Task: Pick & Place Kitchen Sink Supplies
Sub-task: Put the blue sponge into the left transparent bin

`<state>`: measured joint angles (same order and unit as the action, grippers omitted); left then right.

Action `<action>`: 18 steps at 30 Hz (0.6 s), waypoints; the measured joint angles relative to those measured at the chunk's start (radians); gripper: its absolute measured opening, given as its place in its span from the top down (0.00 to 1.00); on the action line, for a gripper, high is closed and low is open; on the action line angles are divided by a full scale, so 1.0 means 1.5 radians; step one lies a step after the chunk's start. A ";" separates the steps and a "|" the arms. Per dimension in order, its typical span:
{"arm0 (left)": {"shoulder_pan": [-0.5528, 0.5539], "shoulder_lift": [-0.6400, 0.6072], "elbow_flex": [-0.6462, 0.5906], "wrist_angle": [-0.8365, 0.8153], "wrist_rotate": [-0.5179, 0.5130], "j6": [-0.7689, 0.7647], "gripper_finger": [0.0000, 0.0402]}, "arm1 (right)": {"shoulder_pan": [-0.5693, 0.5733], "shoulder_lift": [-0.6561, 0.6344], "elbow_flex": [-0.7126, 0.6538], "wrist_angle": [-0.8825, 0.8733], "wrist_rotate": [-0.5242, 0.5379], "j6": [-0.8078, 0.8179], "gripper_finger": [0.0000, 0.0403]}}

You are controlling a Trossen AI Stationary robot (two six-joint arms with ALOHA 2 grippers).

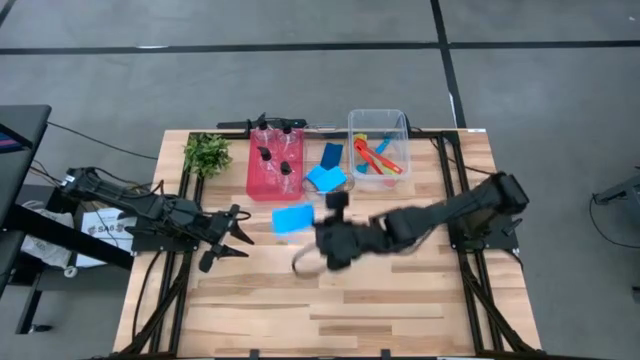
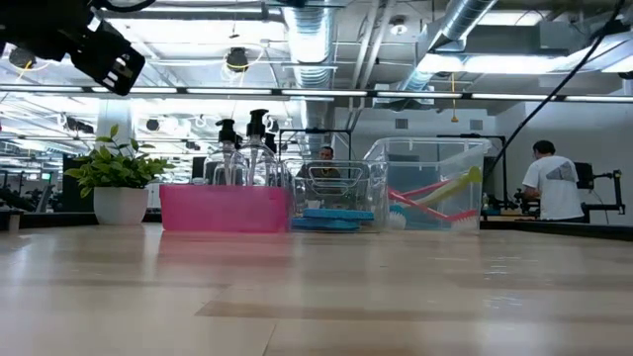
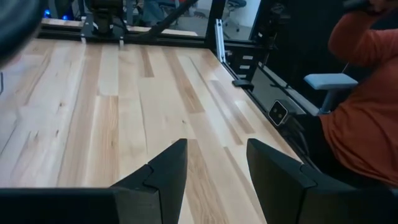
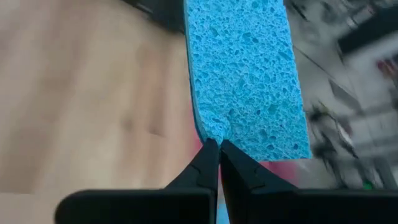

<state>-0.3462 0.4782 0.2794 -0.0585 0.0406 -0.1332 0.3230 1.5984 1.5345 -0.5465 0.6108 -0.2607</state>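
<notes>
Sponge [image 1: 291,218], light blue, flat. High view: pinched at its edge by right gripper [image 1: 312,232] above the surface [image 1: 400,300], just short of pink bin [image 1: 262,182]; left gripper [image 1: 232,238] waits near, parted, empty. Low view: sponge not visible. Right wrist view: fingers clenched on the sponge's near edge, its long axis running straight away from them.

Overhead cam looks straight down on my whole table [image 1: 330,300]. Low cam sits at tabletop level, looking across at the pink bin [image 2: 225,209] and clear bin [image 2: 427,186], which overhead shows too. My left wrist cam faces bare wood; my right one is jammed right up against a sponge [image 4: 249,81].
</notes>
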 joint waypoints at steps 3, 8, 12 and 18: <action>0.000 0.018 0.000 0.018 0.000 0.015 0.58 | -0.054 -0.010 0.000 -0.034 0.014 0.013 1.00; 0.000 0.045 0.000 0.037 0.000 0.019 0.58 | -0.168 0.001 0.000 -0.113 0.012 0.071 1.00; 0.000 0.060 0.000 0.040 -0.005 0.019 0.58 | -0.259 0.029 0.000 -0.161 0.004 0.114 1.00; 0.000 0.065 0.000 0.042 -0.028 0.019 0.58 | -0.351 0.081 0.000 -0.160 -0.076 0.118 1.00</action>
<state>-0.3458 0.5762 0.2794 0.0045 -0.0009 -0.1047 -0.2034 1.7202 1.5345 -0.7868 0.4968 -0.0841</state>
